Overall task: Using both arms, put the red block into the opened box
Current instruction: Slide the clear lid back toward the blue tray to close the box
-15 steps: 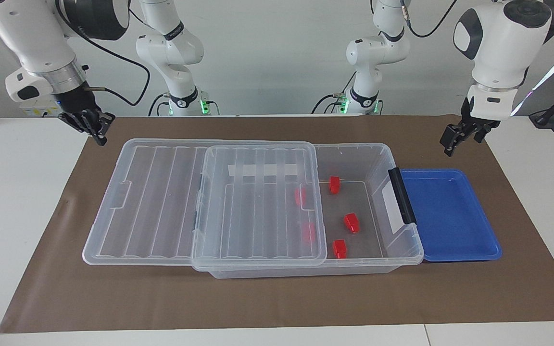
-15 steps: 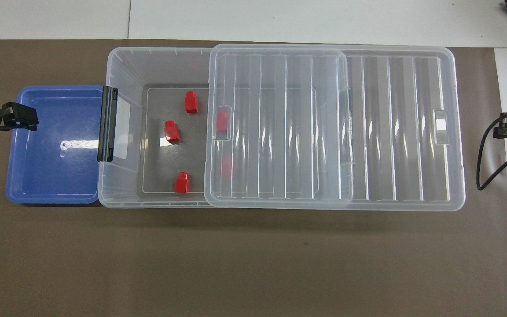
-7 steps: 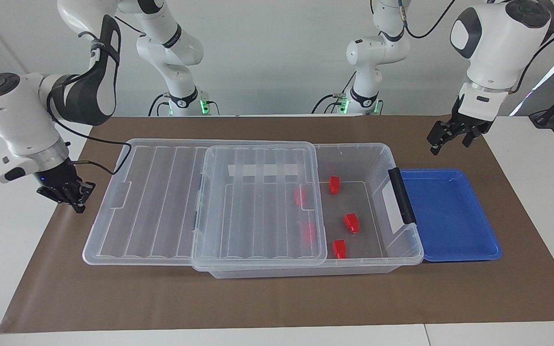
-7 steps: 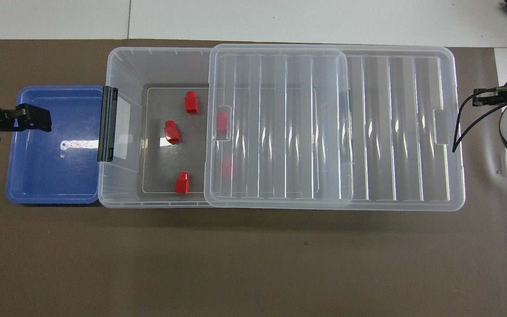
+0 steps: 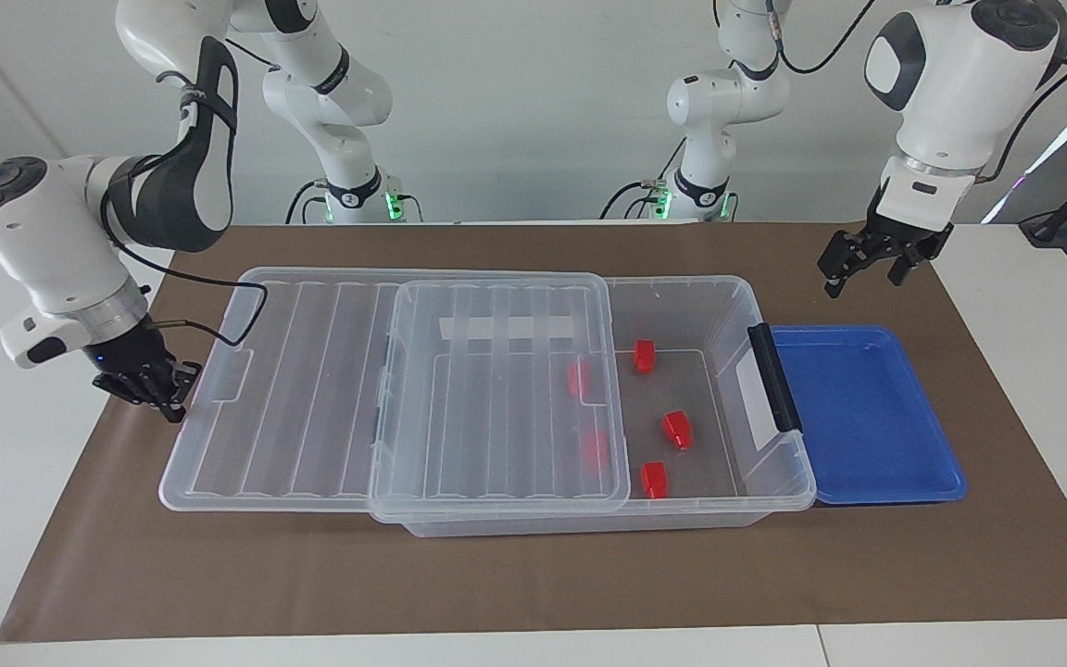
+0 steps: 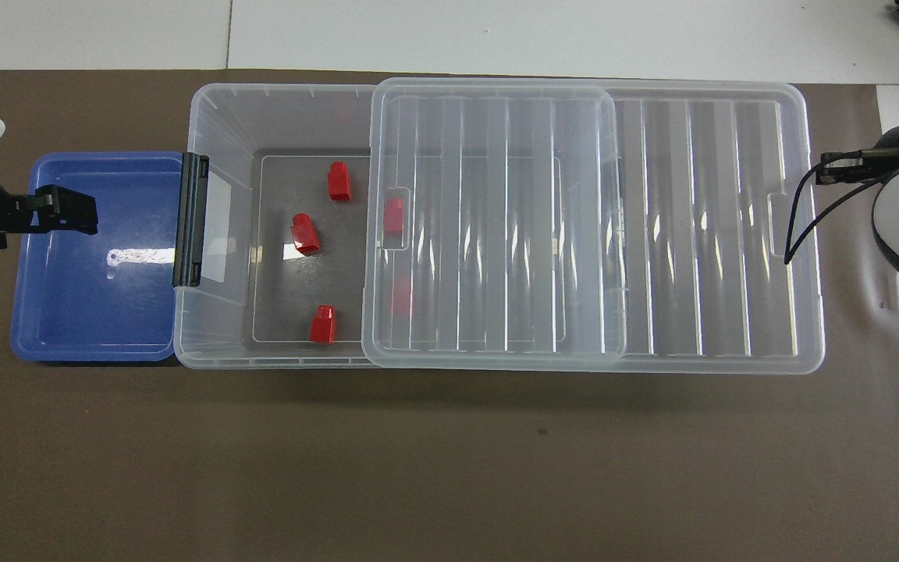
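Five small bright red plastic blocks point(image 5: 677, 429) already lay in the large clear plastic box point(image 5: 779, 482), frame centre, two under its slid-aside ribbed lid point(image 5: 496, 389). Blue tray point(image 5: 867, 417) held nothing. Right tool point(image 5: 161, 394), mid-left, clenched empty beside lid. Left tool point(image 5: 858, 269), upper right, released. Placing looked done.

Lid point(image 5: 496, 389) over half the box point(image 5: 779, 482); handle end open

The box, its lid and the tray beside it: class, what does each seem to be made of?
Box: clear glossy plastic, probably; blocks show through.
Lid: the same clear plastic, ribbed, with glints.
Tray: opaque blue plastic, it seems, smooth with a shiny patch.
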### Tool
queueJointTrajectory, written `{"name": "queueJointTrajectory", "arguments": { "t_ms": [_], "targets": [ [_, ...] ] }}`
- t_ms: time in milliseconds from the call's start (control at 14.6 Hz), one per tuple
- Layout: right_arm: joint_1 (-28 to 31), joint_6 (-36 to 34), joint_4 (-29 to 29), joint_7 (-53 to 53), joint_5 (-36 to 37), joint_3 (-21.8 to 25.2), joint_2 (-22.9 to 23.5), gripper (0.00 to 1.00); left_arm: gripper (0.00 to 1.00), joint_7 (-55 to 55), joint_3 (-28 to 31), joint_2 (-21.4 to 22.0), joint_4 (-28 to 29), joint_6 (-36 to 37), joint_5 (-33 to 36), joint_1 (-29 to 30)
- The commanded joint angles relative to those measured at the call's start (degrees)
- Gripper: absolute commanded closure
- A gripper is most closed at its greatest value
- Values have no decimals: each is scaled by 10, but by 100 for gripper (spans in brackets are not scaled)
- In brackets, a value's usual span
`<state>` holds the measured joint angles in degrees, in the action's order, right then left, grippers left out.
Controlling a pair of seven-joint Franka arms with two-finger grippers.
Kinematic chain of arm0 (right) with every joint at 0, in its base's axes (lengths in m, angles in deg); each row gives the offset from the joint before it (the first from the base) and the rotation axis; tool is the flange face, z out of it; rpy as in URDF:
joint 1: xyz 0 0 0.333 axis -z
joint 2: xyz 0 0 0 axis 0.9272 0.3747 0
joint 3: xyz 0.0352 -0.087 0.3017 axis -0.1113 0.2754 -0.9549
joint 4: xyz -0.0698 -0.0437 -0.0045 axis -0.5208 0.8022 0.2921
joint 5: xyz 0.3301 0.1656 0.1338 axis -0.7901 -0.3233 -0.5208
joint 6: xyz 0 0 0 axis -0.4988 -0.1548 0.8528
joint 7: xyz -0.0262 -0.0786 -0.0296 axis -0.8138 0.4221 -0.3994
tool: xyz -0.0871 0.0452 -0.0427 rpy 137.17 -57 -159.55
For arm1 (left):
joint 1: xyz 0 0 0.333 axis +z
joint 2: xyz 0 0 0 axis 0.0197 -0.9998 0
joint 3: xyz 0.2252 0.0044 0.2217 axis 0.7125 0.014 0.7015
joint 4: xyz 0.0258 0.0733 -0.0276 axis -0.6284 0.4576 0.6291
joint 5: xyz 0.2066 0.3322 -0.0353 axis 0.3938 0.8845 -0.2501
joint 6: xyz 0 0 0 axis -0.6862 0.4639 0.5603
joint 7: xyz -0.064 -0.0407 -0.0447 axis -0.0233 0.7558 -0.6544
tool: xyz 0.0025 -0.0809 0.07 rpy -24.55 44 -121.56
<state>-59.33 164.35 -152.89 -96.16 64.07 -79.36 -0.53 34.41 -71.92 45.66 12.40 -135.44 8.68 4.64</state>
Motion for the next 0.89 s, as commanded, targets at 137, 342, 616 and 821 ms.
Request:
{"name": "queueJointTrajectory", "arguments": {
  "t_ms": [137, 342, 616, 821],
  "targets": [
    [-14, 13, 6, -10, -16, -1, 9, 100, 0, -14, 5, 1, -6, -6, -11, 2],
    [-25, 15, 6, -4, -17, -1, 9, 100, 0, -15, 5, 1, -6, -6, -10, 4],
    [-54, 18, 6, 22, -17, -1, 10, 100, 0, -15, 6, 1, -7, -2, -10, 4],
    [-69, 18, 5, 30, -18, -1, 10, 100, 0, -16, 8, 1, -7, -2, -10, 1]
  ]
}}
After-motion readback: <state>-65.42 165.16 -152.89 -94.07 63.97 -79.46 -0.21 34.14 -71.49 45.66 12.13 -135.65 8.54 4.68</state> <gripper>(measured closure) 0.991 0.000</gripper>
